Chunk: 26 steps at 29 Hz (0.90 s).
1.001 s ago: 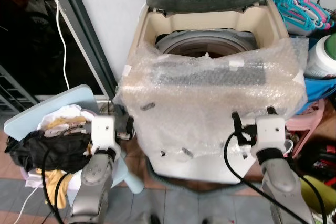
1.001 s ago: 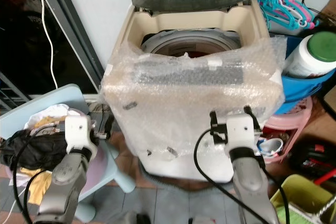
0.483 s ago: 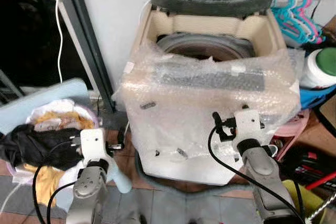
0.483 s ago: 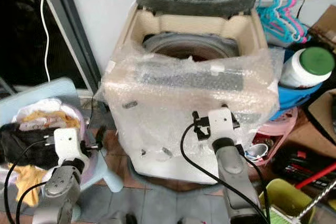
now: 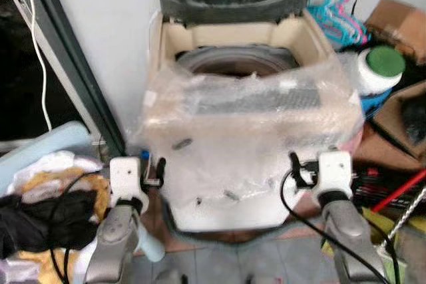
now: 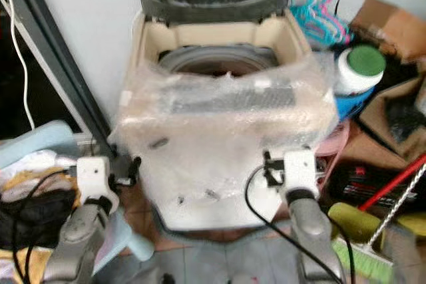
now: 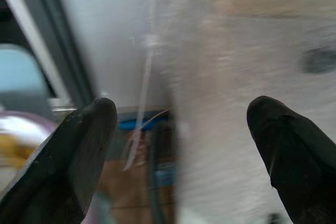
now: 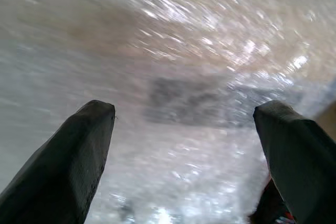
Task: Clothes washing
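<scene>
Here, two empty, spread tools, left tool (image 7: 178, 145) and right tool (image 8: 184, 156), face one washing machine (image 5: 239, 144).

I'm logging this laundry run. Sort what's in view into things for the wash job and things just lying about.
For the job: washing machine with lid up, wrapped in bubble wrap; pile of clothes; left gripper and right gripper, both open.

Lying about: hangers, green-lidded jar, cardboard box.

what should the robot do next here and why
Probably turn left and reach the left gripper toward the pile of clothes. The washing machine has its lid up and drum exposed, both grippers (right gripper) are open and empty, and the laundry sits beside the machine.
</scene>
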Motion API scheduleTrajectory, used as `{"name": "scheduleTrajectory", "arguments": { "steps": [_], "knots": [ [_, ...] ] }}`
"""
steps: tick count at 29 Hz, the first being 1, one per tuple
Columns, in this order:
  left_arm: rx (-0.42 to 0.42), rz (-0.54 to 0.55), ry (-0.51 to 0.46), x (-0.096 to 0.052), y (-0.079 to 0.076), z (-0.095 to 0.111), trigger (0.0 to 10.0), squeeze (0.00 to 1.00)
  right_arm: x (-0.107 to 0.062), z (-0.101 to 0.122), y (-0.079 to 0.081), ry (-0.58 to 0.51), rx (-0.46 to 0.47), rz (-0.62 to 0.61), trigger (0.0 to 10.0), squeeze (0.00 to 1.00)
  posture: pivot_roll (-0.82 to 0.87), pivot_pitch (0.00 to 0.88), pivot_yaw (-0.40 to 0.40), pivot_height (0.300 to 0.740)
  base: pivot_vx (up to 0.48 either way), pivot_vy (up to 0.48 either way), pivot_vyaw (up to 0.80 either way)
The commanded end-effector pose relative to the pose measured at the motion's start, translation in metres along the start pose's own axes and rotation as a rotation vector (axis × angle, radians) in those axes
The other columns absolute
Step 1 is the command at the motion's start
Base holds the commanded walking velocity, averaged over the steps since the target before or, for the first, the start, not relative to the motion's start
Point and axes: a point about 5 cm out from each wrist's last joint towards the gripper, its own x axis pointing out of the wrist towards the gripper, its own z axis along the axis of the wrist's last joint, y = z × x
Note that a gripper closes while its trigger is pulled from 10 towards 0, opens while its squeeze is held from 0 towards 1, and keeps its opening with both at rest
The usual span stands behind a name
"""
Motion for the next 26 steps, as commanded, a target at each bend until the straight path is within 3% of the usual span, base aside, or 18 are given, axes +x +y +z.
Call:
{"name": "scheduleTrajectory", "arguments": {
  "steps": [1, 21, 26],
  "knots": [
    [-0.007, -0.017, 0.008, -0.0044, -0.0034, -0.0024, 10.0, 0.0, -0.0058, -0.0005, -0.0063, 0.006, -0.008, -0.011, 10.0, 0.0, -0.07, 0.0, 0.053, 0.74, 0.0, 0.0, 0.0],
    [0.027, -0.029, 0.004, -0.0058, 0.0001, -0.0018, 10.0, 0.0, -0.0063, 0.0016, -0.0053, 0.004, 0.007, 0.022, 10.0, 0.0, -0.06, 0.0, 0.054, 0.74, 0.0, 0.0, 0.0],
    [0.029, -0.035, 0.007, -0.0055, -0.0012, -0.0021, 10.0, 0.0, -0.005, 0.0053, -0.0046, -0.005, 0.036, 0.022, 10.0, 0.0, -0.07, 0.0, 0.062, 0.74, -0.265, 0.0, 0.0]
  ]
}}
